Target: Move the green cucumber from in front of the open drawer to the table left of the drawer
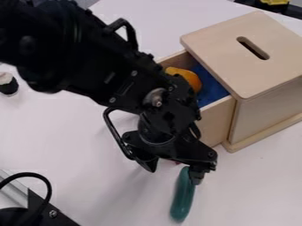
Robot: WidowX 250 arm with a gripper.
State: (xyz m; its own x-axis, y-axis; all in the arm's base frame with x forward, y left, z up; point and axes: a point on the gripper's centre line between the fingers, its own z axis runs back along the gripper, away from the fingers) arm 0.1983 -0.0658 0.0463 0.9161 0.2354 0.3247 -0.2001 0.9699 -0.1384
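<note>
The black gripper (pixel 173 171) hangs low over the white table, left of the wooden box's open drawer. A long, rounded green object (pixel 183 196) has its upper end partly behind the right fingertip; whether they touch I cannot tell. An orange rounded object (pixel 187 77) sits in the drawer (pixel 219 115), over a blue lining (pixel 212 88), partly hidden by the arm. A small bit of red shows just behind the gripper.
The light wooden box (pixel 227 48) with a slot in its top stands at the right. At the left edge is a small black and white object (pixel 8 84). A black cable (pixel 48 189) and a metal rail (pixel 13 190) occupy the lower left corner.
</note>
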